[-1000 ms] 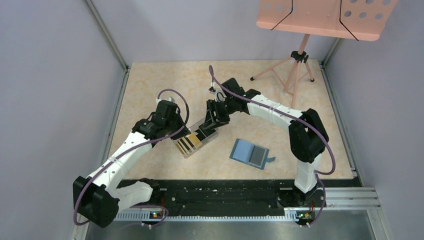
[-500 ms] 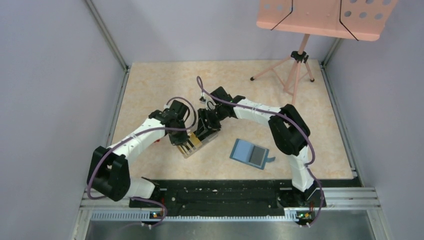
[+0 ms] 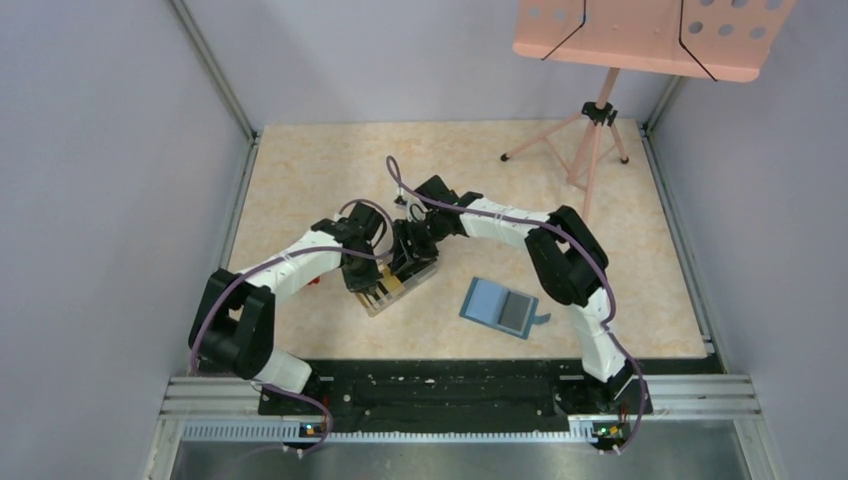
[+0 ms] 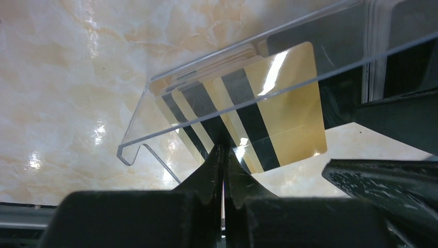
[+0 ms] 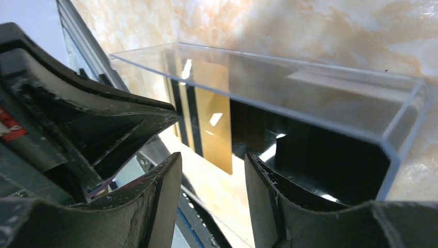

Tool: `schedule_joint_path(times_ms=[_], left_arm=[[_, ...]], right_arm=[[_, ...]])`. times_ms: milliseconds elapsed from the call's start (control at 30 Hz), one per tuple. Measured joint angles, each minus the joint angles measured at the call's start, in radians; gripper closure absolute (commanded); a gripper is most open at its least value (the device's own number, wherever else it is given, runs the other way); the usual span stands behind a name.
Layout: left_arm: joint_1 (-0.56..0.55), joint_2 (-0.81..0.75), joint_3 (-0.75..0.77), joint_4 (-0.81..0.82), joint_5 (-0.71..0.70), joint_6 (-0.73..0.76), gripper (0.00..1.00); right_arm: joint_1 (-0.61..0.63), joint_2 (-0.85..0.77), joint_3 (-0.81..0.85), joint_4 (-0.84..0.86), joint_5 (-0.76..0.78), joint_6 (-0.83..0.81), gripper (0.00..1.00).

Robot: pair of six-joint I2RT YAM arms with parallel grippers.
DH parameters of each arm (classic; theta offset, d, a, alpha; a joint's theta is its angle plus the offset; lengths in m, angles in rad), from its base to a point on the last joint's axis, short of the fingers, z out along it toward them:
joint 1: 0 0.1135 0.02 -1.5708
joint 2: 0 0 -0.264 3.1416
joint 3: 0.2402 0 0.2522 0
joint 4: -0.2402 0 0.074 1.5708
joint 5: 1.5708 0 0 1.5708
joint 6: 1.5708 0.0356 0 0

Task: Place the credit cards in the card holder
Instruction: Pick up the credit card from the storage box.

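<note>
You see black stripes on the gold credit cards (image 4: 289, 103) through the clear box (image 4: 138, 124). Left jaws together, right jaws apart.

At least three gold cards (image 4: 289, 113) with dark stripes show in one clear box (image 3: 378, 302); there is one blue card holder (image 3: 500, 307); one pink music stand (image 3: 640, 35).

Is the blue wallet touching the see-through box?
Apart. The top view shows table between the card holder and the clear box.
</note>
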Motion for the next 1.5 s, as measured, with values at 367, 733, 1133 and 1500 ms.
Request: schedule_joint_path(times_ms=[367, 733, 1133, 1500], left_arm=[[0.000, 0.016, -0.009, 0.020, -0.005, -0.018, 1.00], [0.000, 0.018, -0.008, 0.020, -0.005, -0.018, 1.00], [-0.005, 0.024, -0.004, 0.025, 0.001, -0.018, 1.00], [-0.008, 0.024, -0.001, 0.024, 0.003, -0.018, 0.95]], right_arm=[[0.021, 0.047, 0.017, -0.003, 0.003, -0.051, 0.54], [0.028, 0.061, 0.023, -0.002, -0.008, -0.068, 0.64], [0.029, 0.080, 0.023, 0.002, -0.005, -0.061, 1.00], [0.029, 0.079, 0.032, -0.016, -0.003, -0.053, 1.00]])
